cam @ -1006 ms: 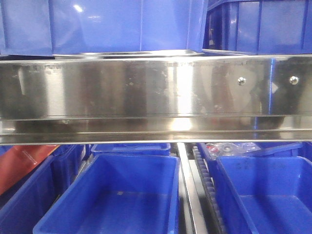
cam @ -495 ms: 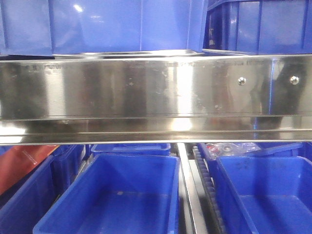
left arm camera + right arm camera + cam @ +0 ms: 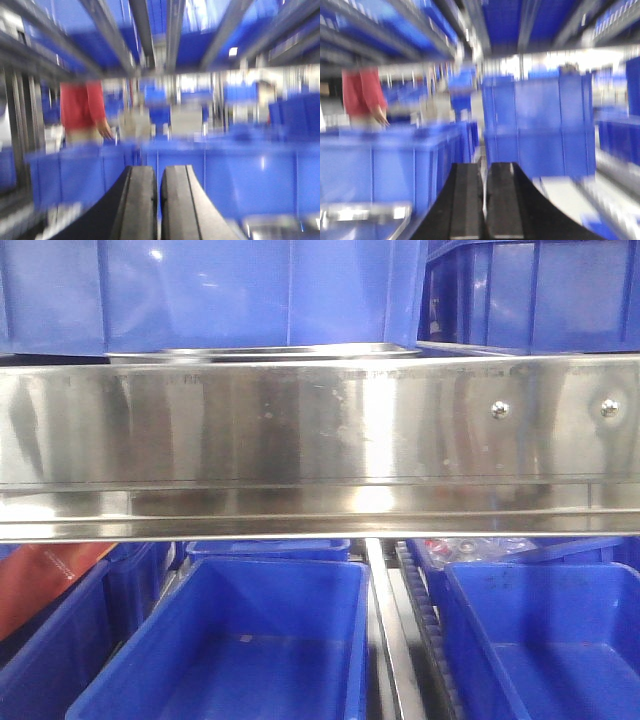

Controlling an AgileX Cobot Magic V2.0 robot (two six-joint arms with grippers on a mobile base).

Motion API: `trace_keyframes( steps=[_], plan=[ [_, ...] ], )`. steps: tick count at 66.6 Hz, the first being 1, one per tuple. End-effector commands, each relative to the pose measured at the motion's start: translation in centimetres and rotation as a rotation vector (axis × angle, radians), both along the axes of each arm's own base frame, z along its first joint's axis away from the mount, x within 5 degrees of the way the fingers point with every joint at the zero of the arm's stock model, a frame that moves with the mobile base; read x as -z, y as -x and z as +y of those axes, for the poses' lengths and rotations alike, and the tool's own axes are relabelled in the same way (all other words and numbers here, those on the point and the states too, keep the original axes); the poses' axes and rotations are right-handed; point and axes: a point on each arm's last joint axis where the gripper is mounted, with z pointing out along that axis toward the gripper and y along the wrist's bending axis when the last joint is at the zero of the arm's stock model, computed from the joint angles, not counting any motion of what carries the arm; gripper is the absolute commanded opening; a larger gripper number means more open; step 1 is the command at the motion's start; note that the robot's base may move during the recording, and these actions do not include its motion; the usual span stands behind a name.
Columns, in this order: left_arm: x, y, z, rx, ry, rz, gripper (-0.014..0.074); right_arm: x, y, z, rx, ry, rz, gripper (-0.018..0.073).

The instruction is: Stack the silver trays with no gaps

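Observation:
In the front view, the thin rim of a silver tray (image 3: 265, 352) shows under a blue bin (image 3: 250, 290) on the upper shelf. Another thin silver edge (image 3: 465, 347) shows to its right. Neither gripper shows in that view. In the blurred left wrist view, my left gripper (image 3: 159, 172) is shut and empty, facing blue bins; a silver surface (image 3: 280, 227) lies at the bottom right. In the blurred right wrist view, my right gripper (image 3: 485, 170) is shut and empty; a silver tray corner (image 3: 365, 212) lies at the bottom left.
A broad shiny steel shelf rail (image 3: 300, 430) with two screws spans the front view. Deep blue bins (image 3: 250, 640) stand below it. Tall stacked blue bins (image 3: 540, 125) stand ahead of the right gripper. A person in a red top (image 3: 82, 105) stands at the far left.
The front view has shifted slightly: the shelf rail and its screws sit a little lower and further right in the picture. Nothing else has visibly moved.

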Motion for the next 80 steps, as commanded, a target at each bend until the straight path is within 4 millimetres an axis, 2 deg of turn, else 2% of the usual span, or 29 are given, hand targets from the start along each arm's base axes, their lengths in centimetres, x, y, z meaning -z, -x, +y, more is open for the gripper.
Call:
trace_keyframes(
  steps=[1, 11, 21, 25, 30, 39, 58, 69, 80],
  plan=[
    [-0.7, -0.9, 0.1, -0.01, 0.008, 0.129, 0.0024, -1.0, -1.0, 0.2, -0.013, -0.005, 0.105, -0.0022],
    [-1.2, -3.3, 0.1, -0.019, 0.017, 0.363, 0.0024, -3.0, -3.6, 0.5, -0.05, -0.012, 0.321, -0.0022],
    [-1.0, -5.9, 0.1, -0.014, 0.039, 0.582, 0.0024, -4.5, -6.3, 0.9, -0.089, 0.016, 0.659, -0.0022],
    [-0.7, -6.7, -0.1, -0.004, 0.052, 0.616, 0.0024, -4.7, -7.3, 1.0, -0.108, 0.028, 0.819, -0.0022],
    [-0.5, -7.4, -0.3, 0.015, 0.077, 0.647, 0.0024, -5.2, -8.6, 1.0, -0.116, 0.033, 0.897, -0.0022],
    [-0.5, -7.8, -0.3, 0.024, 0.089, 0.645, 0.0024, -5.2, -10.7, 1.0, -0.112, 0.028, 0.911, -0.0022],
    [-1.8, -8.3, -0.3, 0.029, 0.092, 0.487, 0.0024, -5.2, -14.3, 0.9, -0.093, 0.008, 0.829, -0.0022],
    [-0.9, -9.9, -0.8, 0.061, 0.166, 0.66, 0.0, -4.2, -16.4, 1.6, -0.144, -0.042, 0.893, -0.0019],
    [-1.1, -13.7, -1.1, 0.068, 0.192, 0.859, -0.001, -2.8, -18.9, 3.2, -0.194, -0.066, 0.994, -0.0011]
  ],
)
